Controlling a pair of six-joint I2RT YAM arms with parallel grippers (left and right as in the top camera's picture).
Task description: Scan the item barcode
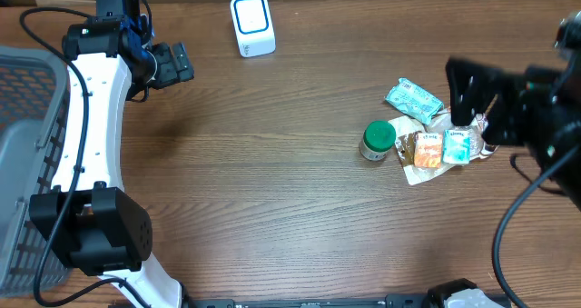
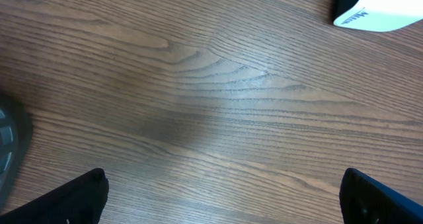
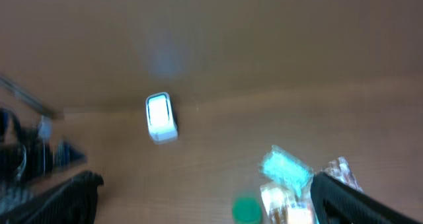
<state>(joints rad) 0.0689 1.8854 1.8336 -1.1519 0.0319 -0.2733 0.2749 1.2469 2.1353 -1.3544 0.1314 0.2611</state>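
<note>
My left fingers (image 2: 78,199) stand spread wide over the wooden table (image 2: 218,105), gripping nothing. The white scanner (image 2: 380,9) sits ahead, off their right tip. My right fingers (image 3: 344,197) are spread and empty too. The teal packet (image 3: 285,168) and green-lidded jar (image 3: 246,209) lie between them, nearer the right one.

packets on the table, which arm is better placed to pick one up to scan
Right. In the overhead view the right gripper hangs open high above the packets' side of the table. The left gripper, also open, is across the table near the scanner, so it would likely have farther to travel.
</note>
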